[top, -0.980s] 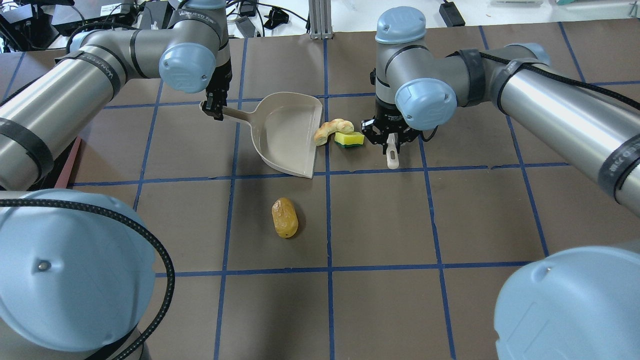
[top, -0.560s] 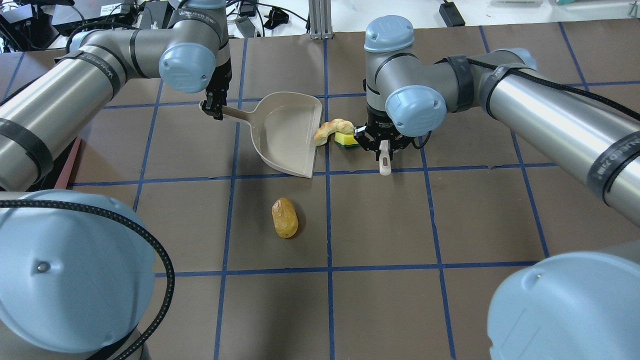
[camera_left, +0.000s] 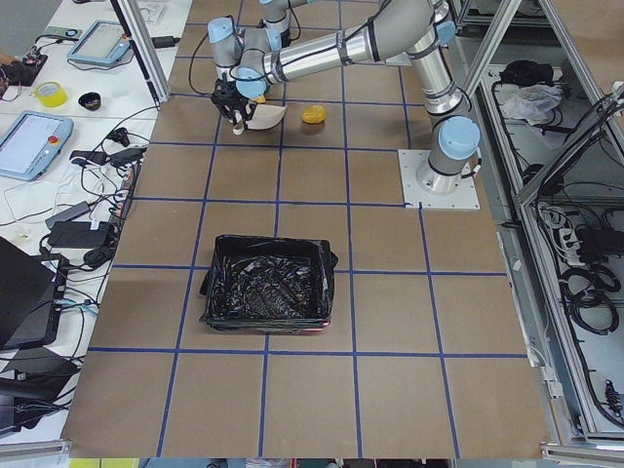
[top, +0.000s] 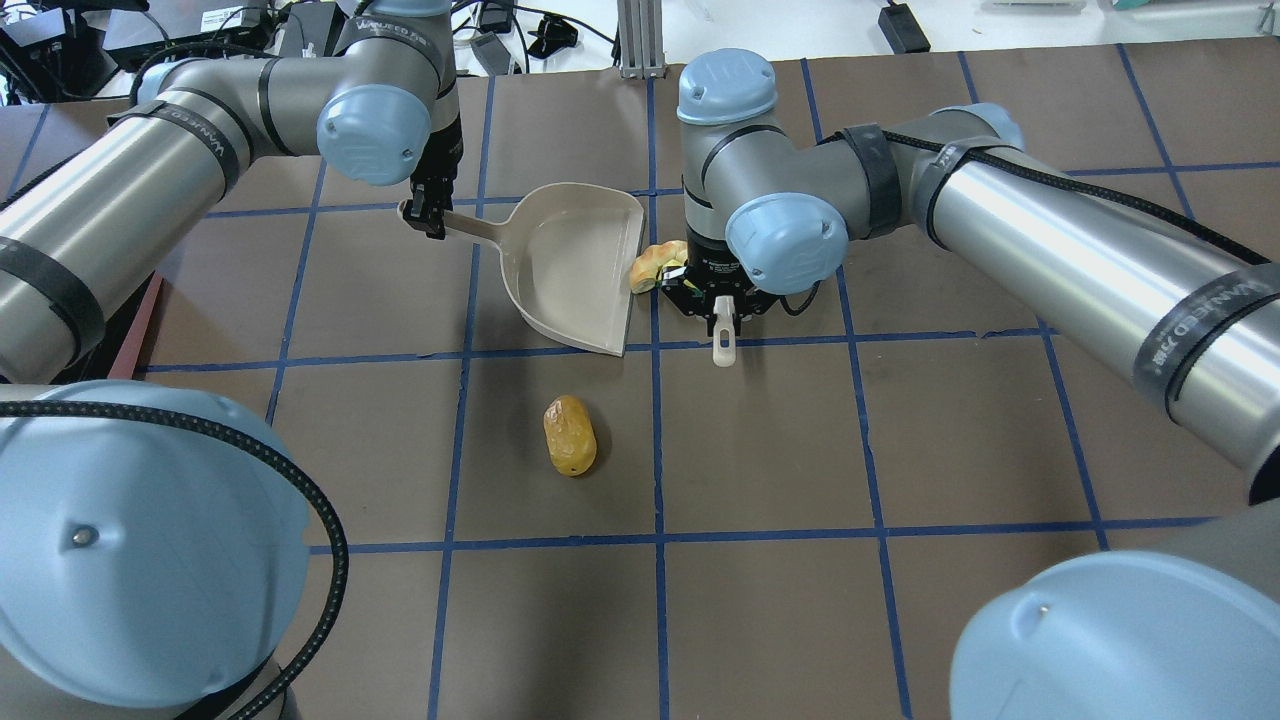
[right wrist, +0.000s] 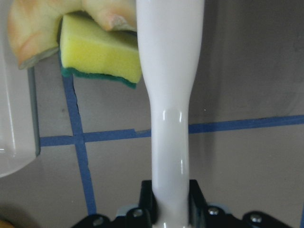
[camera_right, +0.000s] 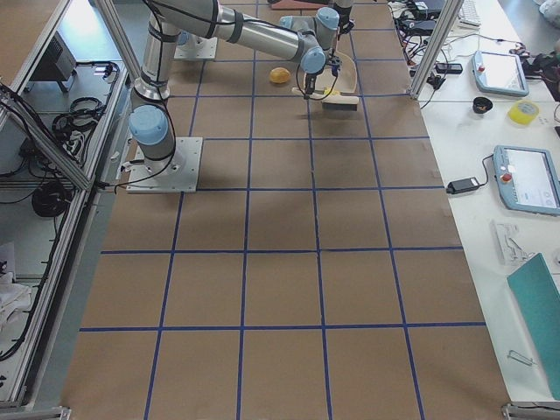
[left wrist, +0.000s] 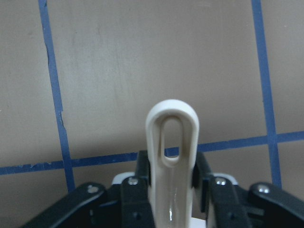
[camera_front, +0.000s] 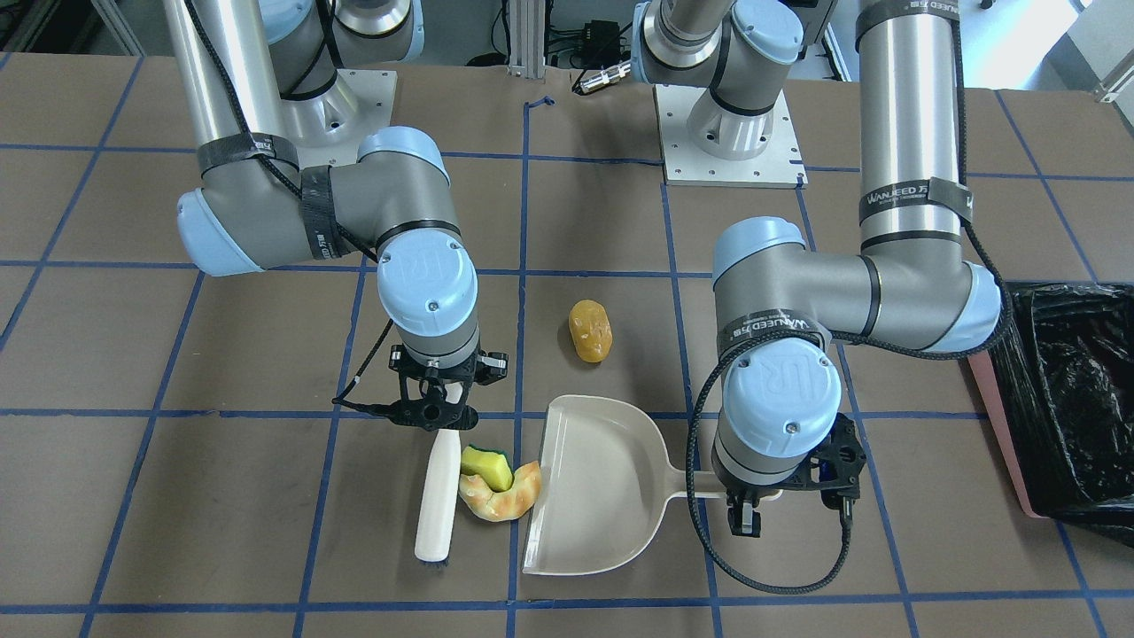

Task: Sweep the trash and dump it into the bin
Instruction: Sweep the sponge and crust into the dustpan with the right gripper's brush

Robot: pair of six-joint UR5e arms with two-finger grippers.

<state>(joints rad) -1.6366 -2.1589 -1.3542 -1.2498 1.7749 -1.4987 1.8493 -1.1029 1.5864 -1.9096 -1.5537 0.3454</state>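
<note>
— Grippers?
— Left gripper [top: 431, 220] is closed on the dustpan [camera_front: 602, 496] handle; right gripper [camera_front: 437, 424] is closed on the brush [camera_front: 436, 514] handle.
— Trash?
— Ring piece [camera_front: 501, 502] and yellow square [camera_front: 485, 464] lie between brush and dustpan; oval [camera_front: 591, 330] lies apart; bin [camera_front: 1075, 399] stands well away.

You get bright, even overhead light. Soft, faint shadows on table [top: 980, 440]. Glare streak down brush handle [right wrist: 171, 118]; sheen on bin [camera_front: 1076, 372] liner. Wrist views sharp. Your side views small, detail coarse.
</note>
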